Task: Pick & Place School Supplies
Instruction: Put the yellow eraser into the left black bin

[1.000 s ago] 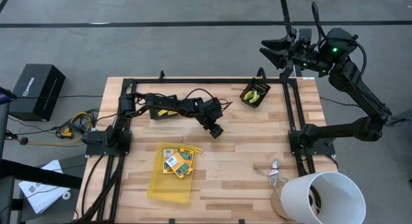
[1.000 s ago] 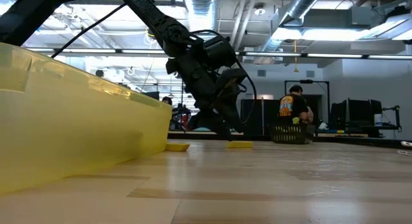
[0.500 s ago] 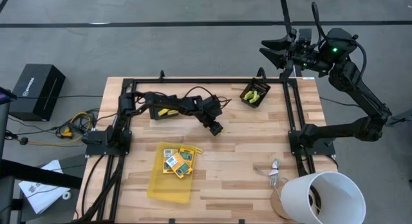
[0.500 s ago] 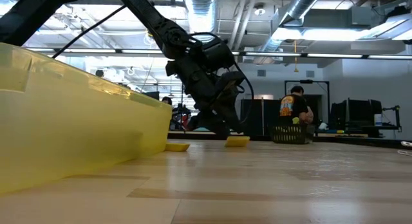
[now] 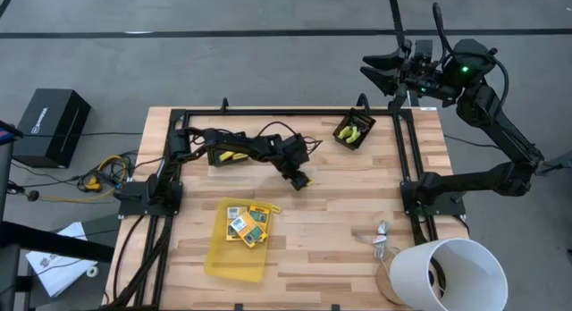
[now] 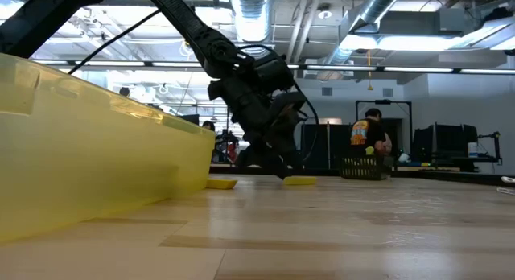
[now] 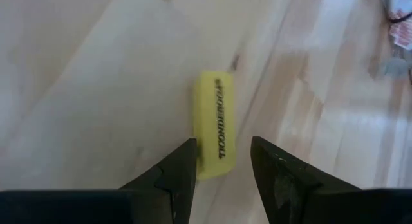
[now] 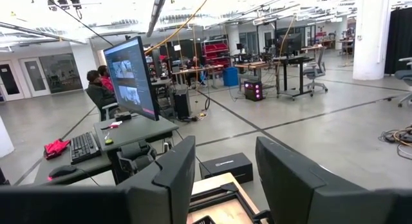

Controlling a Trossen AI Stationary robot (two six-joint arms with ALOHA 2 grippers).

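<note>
Short yellow stick point(image 7: 213, 123) flat on bare wood near mid-table, black lettering along its top, one end between left gripper's point(image 7: 222, 161) parted fingers. Second yellow stick point(image 5: 231, 156) near the table's far left (partly behind the arm). Printed boxes point(image 5: 248, 223) clustered in the yellow tray. Yellow-green-handled tools point(image 5: 352, 131) heaped in a small black bin, far right.

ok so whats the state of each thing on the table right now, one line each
left gripper: open, low over the table, yellow stick between its fingers
yellow stick: lying flat on the wood
right gripper: open, raised beyond the table's far edge, holding nothing
yellow tray: flat on the table, printed boxes inside
black bin: upright, yellow-green items inside
white cup: upright
</note>
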